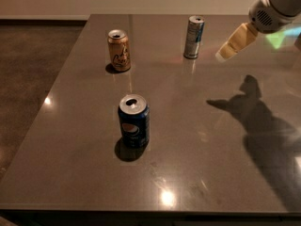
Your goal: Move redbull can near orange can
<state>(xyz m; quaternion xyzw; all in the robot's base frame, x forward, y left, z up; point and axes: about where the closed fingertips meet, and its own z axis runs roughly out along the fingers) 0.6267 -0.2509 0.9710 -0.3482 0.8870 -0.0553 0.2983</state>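
The redbull can (194, 36) is slim, silver and blue, and stands upright at the far middle of the table. The orange can (119, 50) is golden-orange with dark cursive lettering and stands upright at the far left, well apart from the redbull can. My gripper (233, 43) hangs in the air at the upper right, to the right of the redbull can and apart from it. It holds nothing that I can see.
A dark blue Pepsi can (134, 121) stands upright near the middle of the grey table (197, 164). The arm's shadow falls on the table's right side. The table's left edge borders a dark floor (28, 79).
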